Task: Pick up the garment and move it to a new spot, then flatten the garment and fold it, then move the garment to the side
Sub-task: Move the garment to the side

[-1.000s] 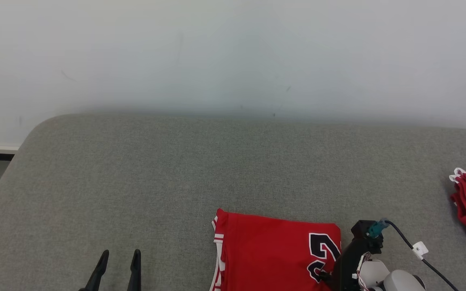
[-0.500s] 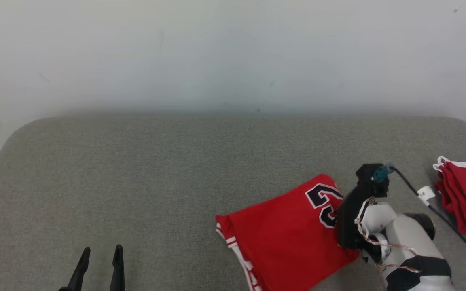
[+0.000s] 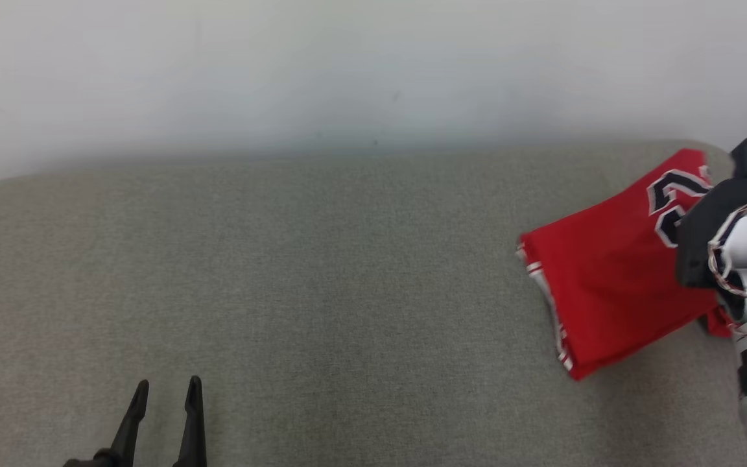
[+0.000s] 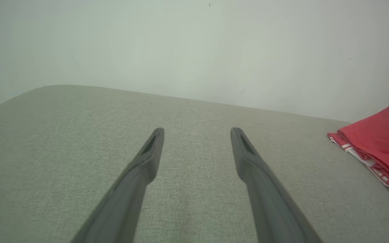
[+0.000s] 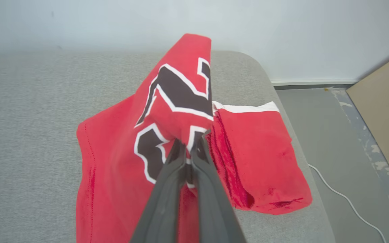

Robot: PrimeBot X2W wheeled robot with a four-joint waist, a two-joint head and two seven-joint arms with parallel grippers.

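Garment [image 3: 607, 279], clamped in right gripper [image 5: 189, 143], nears the cushion's [image 3: 347, 259] right edge.

Two red garment bundles: one numbered jersey [image 3: 607, 279] at the head view's right, one folded red pile [image 5: 262, 152] right of centre in the right wrist view. Two grippers: left gripper [image 3: 168, 383] lower left, right gripper [image 5: 189, 143] at the right edge. One grey cushion [image 3: 283, 259], one white cable [image 5: 343, 199], one tan board [image 5: 383, 101].

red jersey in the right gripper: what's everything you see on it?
Folded red jersey, thin fabric, black numerals outlined white, red-and-white striped trim along one edge. The right gripper is shut on it at the numerals, that part raised in a peak; the rest hangs down to the grey cushion near its right end, against a second folded red garment.
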